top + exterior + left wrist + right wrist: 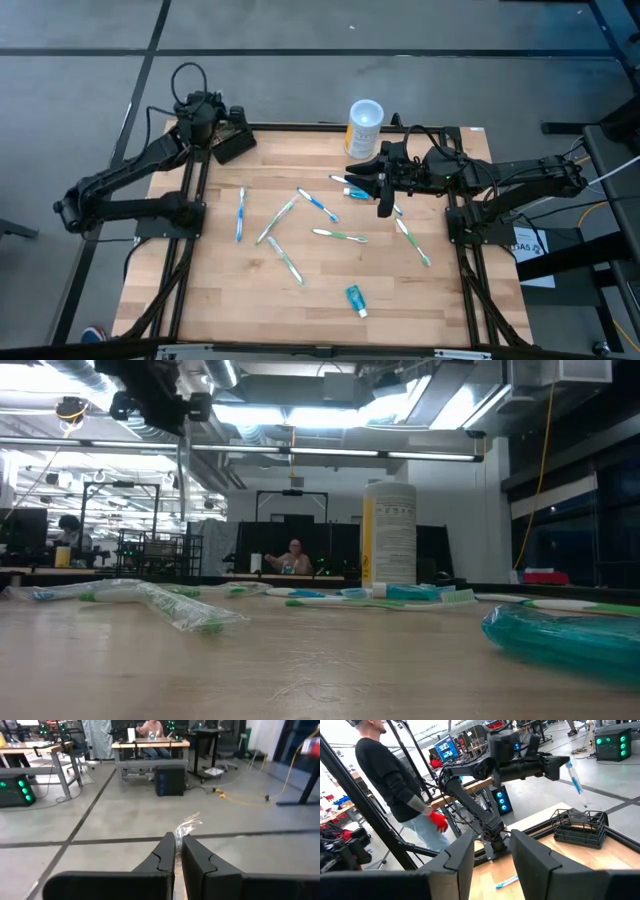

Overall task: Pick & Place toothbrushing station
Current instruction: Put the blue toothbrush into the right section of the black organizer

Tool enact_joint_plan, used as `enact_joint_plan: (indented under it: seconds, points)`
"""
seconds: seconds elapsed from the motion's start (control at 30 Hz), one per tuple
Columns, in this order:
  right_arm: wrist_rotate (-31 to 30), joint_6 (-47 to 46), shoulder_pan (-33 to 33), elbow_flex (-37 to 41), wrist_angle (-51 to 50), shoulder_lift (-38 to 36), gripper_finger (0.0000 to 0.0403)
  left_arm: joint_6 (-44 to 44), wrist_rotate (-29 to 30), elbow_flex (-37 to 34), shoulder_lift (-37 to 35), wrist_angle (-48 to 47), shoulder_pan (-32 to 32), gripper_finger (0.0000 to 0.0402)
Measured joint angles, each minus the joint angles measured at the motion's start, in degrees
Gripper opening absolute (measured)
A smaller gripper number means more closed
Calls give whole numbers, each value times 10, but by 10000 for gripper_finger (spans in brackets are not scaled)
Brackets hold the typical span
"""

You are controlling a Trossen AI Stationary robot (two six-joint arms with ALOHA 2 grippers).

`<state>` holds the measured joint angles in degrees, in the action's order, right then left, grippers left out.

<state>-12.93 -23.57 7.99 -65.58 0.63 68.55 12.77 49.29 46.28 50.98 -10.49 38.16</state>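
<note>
Left gripper (559, 764) clenched on a toothbrush (574, 777), raised above the black holder (580, 828). Right gripper (383, 203) released, over scattered brushes.

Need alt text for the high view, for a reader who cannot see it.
Overhead, the right gripper hovers with open fingers over scattered toothbrushes on a wooden table, near a white-and-yellow cup. The left gripper sits at the far left corner by a black wire basket.

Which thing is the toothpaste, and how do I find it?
Start at the wooden table and go to its front edge, away from the tall white-and-yellow cup. The small teal tube lies there alone, short and fat, unlike the long thin toothbrushes.
</note>
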Motion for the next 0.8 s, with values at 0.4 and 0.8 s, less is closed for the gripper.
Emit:
enact_joint_plan:
  seconds: [0.4, 0.8]
  points:
    - [-17, 1, 0, 0, -2, -10, 130, -50, -81, 0, 70, 48, 50, 7]
    - [-32, 5, 0, 0, -10, -26, 130, -50, -100, 0, 101, 33, 80, 7]
